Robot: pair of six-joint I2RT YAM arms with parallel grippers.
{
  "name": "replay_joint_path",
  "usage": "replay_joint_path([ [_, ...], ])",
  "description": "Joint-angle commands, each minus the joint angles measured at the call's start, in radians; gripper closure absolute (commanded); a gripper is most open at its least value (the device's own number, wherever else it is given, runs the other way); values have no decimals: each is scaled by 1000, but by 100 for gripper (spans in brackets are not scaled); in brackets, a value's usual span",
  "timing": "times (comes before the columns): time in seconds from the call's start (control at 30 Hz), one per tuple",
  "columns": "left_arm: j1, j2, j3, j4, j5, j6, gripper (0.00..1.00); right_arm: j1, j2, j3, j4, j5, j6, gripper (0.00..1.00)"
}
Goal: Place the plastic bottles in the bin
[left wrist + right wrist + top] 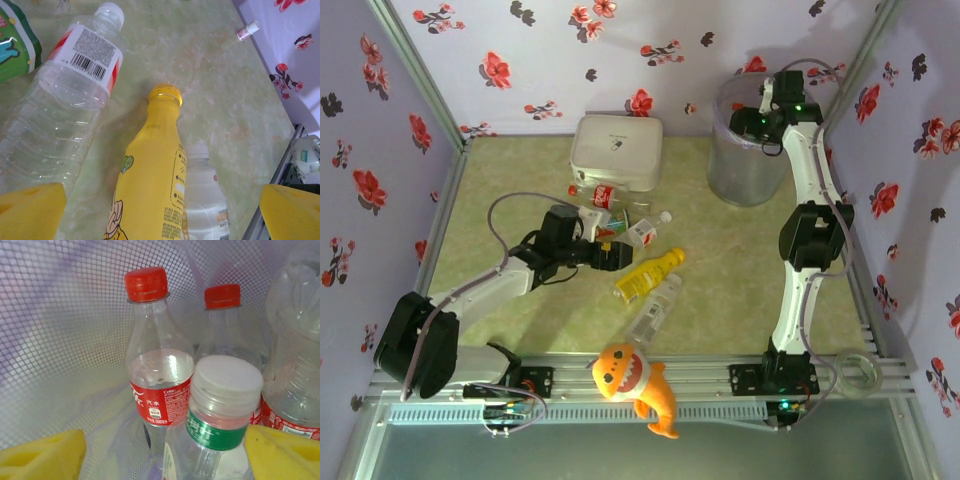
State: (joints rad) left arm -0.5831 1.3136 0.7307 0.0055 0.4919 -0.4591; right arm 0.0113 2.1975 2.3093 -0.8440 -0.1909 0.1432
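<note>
My left gripper (612, 256) (160, 215) is open low over the table, its yellow pads (30, 210) wide apart either side of the yellow bottle (150, 185) (650, 270). A big clear bottle (65, 125) lies to its left and a small white-capped bottle (202, 200) to its right. More bottles (602, 195) lie near the white box. My right gripper (748, 125) (165, 440) is inside the bin (735, 175), open around a white-capped, green-banded bottle (225, 410) that stands close to the right pad (285, 450). Behind it stand a red-capped cola bottle (157, 375), a second red-capped bottle (222, 315) and a clear one (295, 355).
A white rounded box (616, 150) sits at the back middle. An orange plush shark (635, 385) lies on the front rail, and a tape roll (860, 372) at the front right. A green packet (15, 45) lies by the big clear bottle. Floral walls close in both sides.
</note>
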Motion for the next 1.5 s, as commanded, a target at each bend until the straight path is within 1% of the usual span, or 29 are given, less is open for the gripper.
replay_joint_path([
  [0.0,-15,7,36,-80,-29,11,0,1,-43,42,-27,9,1,11],
  [0.1,-38,-7,69,-172,-67,37,0,1,-86,33,-25,36,-2,7],
  [0.17,-61,-23,97,-253,-103,49,0,1,-128,20,-21,62,-2,1],
  [0.3,-127,-52,166,-423,-189,47,0,1,-199,20,-44,98,-8,1],
  [0.4,-200,-66,197,-502,-213,5,0,4,-256,11,-73,122,-11,1],
  [0.47,-256,-64,225,-567,-250,-24,0,13,-315,-39,-74,132,-14,1],
  [0.63,-399,-1,298,-700,-370,-76,0,60,-522,-300,13,173,-6,1],
  [0.7,-455,41,324,-722,-401,-89,0,80,-610,-412,59,182,7,1],
  [0.77,-490,76,336,-721,-414,-100,0,90,-673,-493,83,174,21,1],
  [0.97,-553,205,390,-722,-417,-111,1,102,-804,-674,134,123,60,1],
  [1.07,-573,252,385,-708,-409,-104,2,103,-853,-746,162,110,73,1],
  [1.2,-579,286,375,-692,-394,-102,4,102,-883,-788,183,116,71,1],
  [1.33,-579,328,355,-648,-360,-90,4,102,-872,-772,190,121,53,1],
  [1.47,-578,368,349,-644,-337,-87,5,102,-850,-749,193,117,44,1],
])
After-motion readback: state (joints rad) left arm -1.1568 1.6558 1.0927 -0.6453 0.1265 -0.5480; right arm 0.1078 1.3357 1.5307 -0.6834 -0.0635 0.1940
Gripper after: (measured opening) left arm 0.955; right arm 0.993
